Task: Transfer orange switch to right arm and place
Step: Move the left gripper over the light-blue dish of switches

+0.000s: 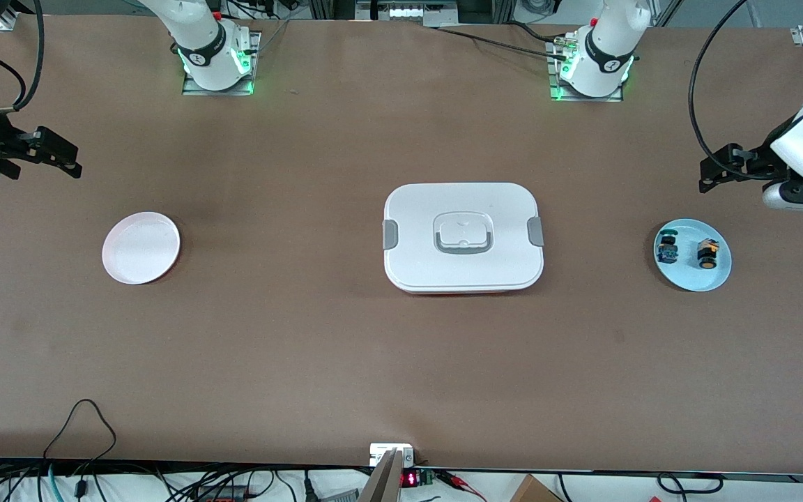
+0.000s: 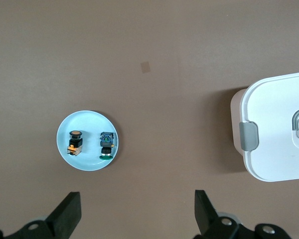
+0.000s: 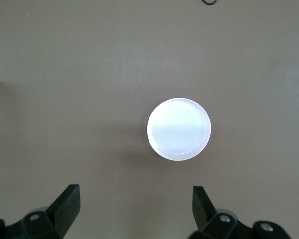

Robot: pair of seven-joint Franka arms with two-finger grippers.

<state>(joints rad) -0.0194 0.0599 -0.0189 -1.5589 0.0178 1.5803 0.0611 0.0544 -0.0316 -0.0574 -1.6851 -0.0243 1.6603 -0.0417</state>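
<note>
The orange switch (image 1: 707, 254) has a black body and a round orange cap. It lies on a light blue plate (image 1: 694, 280) at the left arm's end of the table, beside a dark switch with blue-green parts (image 1: 667, 248). My left gripper (image 1: 712, 174) hangs open and empty over the bare table next to that plate. The left wrist view shows the orange switch (image 2: 74, 142) on the blue plate (image 2: 89, 122), apart from the left gripper (image 2: 138, 209). My right gripper (image 1: 67, 159) hangs open and empty at the right arm's end. In the right wrist view the right gripper (image 3: 136, 204) holds nothing.
A white round plate (image 1: 141, 247) lies empty at the right arm's end; the right wrist view shows this white plate (image 3: 179, 128) too. A white lidded box (image 1: 463, 237) with grey clasps sits mid-table; the left wrist view catches one end of the box (image 2: 279, 129).
</note>
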